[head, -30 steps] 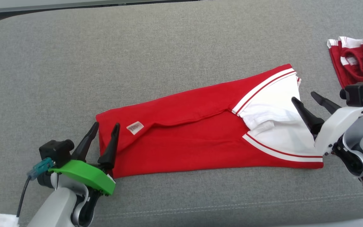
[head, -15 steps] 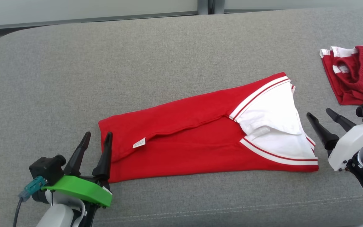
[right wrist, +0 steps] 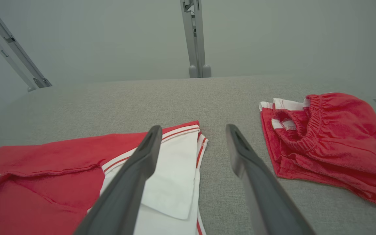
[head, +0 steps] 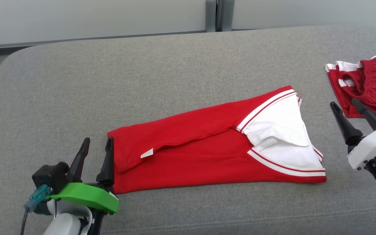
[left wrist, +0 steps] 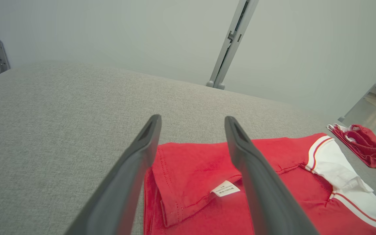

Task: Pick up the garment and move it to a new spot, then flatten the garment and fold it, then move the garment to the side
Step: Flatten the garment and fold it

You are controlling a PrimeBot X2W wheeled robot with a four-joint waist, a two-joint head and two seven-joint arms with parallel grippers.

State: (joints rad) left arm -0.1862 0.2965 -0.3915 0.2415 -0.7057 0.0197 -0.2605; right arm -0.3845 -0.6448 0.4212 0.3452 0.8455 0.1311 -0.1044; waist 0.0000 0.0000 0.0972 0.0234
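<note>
On the grey cushion (head: 175, 65) the folded red garment (head: 191, 153) lies flat, left gripper (head: 98, 139) just beside its red end, right gripper (head: 343, 102) near its white end, both spread wide, holding nothing.

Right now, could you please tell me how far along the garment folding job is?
Done: the red garment lies flat on the grey cushion, folded lengthwise into a long strip. In hand: nothing is gripped; the left gripper stands open by its hem end, the right gripper open past the white collar. Left: likely another fold across, then moving it aside.
</note>
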